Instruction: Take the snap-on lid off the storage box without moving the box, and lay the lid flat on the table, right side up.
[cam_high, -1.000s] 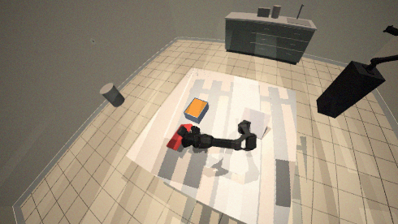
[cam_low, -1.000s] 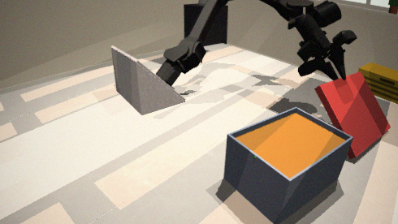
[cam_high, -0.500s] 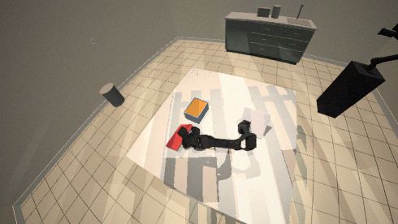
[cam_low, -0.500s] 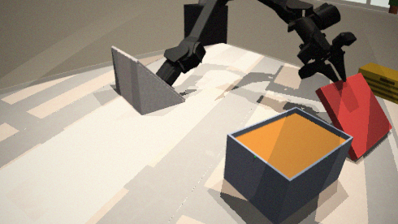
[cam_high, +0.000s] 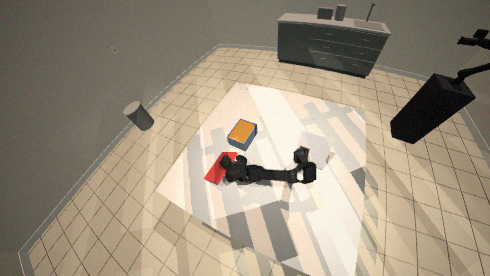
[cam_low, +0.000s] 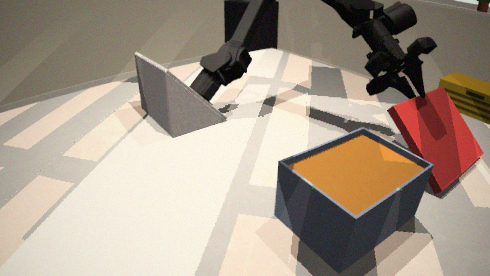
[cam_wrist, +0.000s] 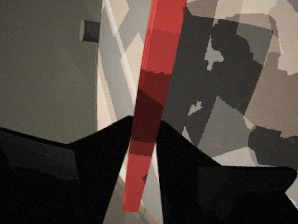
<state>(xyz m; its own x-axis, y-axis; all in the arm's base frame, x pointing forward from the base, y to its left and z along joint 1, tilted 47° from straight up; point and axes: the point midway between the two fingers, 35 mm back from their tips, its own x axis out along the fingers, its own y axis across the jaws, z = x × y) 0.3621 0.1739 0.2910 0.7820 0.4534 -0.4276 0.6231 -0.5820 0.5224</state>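
Note:
The storage box stands upright and open on the table, its orange inside showing. The red lid is off the box and beside it, steeply tilted. My gripper is shut on the lid's upper edge, with one finger on each face. The lid's lower edge is at or just above the table; whether it touches is not clear. It is not clear which face of the lid is its top.
A grey slanted panel stands by the arm's base, away from the box. A yellow slatted object is behind the lid in the exterior view. A grey cylinder, a cabinet and a black pedestal are off the table.

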